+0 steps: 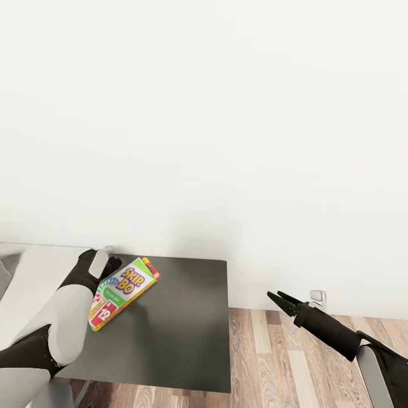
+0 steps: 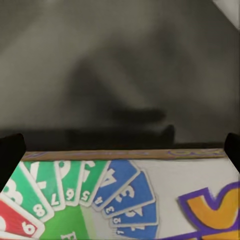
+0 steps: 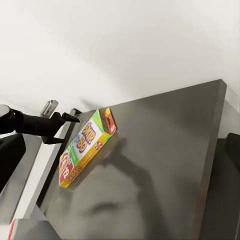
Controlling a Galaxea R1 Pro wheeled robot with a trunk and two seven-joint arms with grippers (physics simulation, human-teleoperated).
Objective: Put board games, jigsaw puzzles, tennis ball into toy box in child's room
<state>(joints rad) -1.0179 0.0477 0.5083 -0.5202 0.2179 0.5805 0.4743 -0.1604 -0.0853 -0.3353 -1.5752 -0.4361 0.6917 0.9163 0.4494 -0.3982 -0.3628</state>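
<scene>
head: high, forward-down | wrists: close – both share board game (image 1: 123,293)

Board game (image 3: 83,148) on dark-grey side unit (image 3: 165,165)

dark-grey side unit (image 1: 187,328); above it a board game (image 1: 127,289), tilted.

Board game (image 1: 122,294): printed card, slightly glossy. Side unit (image 1: 181,328) top: dark grey, smooth, faint sheen noted. Floor (image 1: 294,357): wood plank, grained. Wall (image 1: 226,113): white, matt
</scene>
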